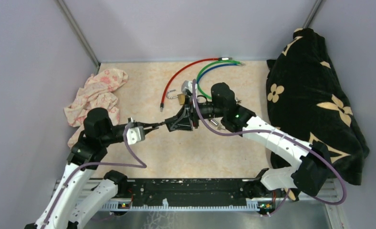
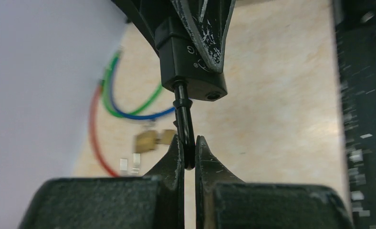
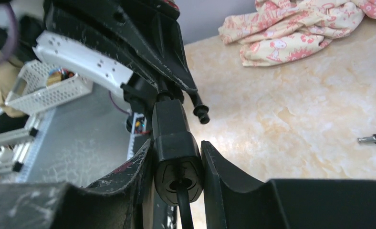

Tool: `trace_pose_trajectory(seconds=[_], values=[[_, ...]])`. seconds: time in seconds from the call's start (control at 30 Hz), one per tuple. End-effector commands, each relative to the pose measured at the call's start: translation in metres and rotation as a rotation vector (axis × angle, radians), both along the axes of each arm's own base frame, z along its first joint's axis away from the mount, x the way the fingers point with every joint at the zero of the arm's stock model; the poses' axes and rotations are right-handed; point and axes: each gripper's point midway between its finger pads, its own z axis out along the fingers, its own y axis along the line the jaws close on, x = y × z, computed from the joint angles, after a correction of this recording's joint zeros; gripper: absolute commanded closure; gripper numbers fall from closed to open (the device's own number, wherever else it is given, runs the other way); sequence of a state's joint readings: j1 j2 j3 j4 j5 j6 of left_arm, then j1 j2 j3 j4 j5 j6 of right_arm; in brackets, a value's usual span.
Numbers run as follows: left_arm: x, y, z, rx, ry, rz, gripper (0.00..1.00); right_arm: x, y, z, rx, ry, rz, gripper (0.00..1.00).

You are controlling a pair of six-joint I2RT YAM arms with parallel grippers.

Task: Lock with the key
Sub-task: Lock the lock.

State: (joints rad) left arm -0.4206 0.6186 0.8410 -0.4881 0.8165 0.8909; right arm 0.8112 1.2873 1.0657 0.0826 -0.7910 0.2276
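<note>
The boxy black lock point(image 2: 181, 67) sits aloft, a thin collared pin point(image 2: 182, 119) protruding from one end.

From high behind the near edge, looking down over the whole desk point(image 1: 214, 152). From the left wrist, hard against the left gripper point(image 2: 190, 143), facing the coloured cables point(image 2: 138, 115); from the right wrist, as close to the right gripper point(image 3: 176, 148), facing the pink cloth point(image 3: 296, 28). Shared by both wrist views: the black lock body point(image 2: 191, 57) and thin black pin point(image 2: 183, 119).

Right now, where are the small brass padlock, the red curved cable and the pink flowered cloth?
small brass padlock point(image 1: 181, 99), top view, its body.
red curved cable point(image 1: 176, 76), top view, mid-curve.
pink flowered cloth point(image 1: 98, 93), top view, its crumpled middle.
</note>
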Motion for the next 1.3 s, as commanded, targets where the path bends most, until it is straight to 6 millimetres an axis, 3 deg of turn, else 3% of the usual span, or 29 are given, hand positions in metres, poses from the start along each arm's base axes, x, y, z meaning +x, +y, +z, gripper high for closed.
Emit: trace_pose_trajectory(seconds=[0.0, 0.13, 0.3, 0.57, 0.77, 0.9, 1.03, 1.27], values=[[-0.067, -0.022, -0.007, -0.131, 0.699, -0.170, 1.00, 0.017, 0.005, 0.054, 0.100, -0.344, -0.016, 1.00], [-0.064, -0.029, 0.017, -0.219, 0.788, -0.168, 1.00, 0.021, 0.003, 0.056, 0.105, -0.390, 0.007, 1.00], [-0.057, -0.032, 0.041, -0.343, 0.852, -0.150, 1.00, 0.012, -0.002, 0.056, 0.150, -0.372, 0.031, 1.00], [-0.044, -0.031, 0.037, -0.410, 0.840, -0.106, 0.98, -0.001, -0.006, 0.057, 0.222, -0.320, 0.048, 1.00], [-0.032, -0.024, 0.042, -0.433, 0.737, -0.031, 0.62, 0.003, -0.011, 0.060, 0.238, -0.327, -0.011, 1.00], [-0.025, -0.017, 0.042, -0.456, 0.722, 0.043, 0.43, 0.009, -0.016, 0.062, 0.252, -0.333, -0.059, 1.00], [-0.016, -0.009, 0.038, -0.487, 0.696, 0.126, 0.34, 0.007, -0.021, 0.070, 0.275, -0.334, -0.071, 1.00], [-0.013, -0.007, 0.024, -0.541, 0.707, 0.135, 0.35, -0.003, -0.028, 0.085, 0.342, -0.332, -0.066, 1.00]])
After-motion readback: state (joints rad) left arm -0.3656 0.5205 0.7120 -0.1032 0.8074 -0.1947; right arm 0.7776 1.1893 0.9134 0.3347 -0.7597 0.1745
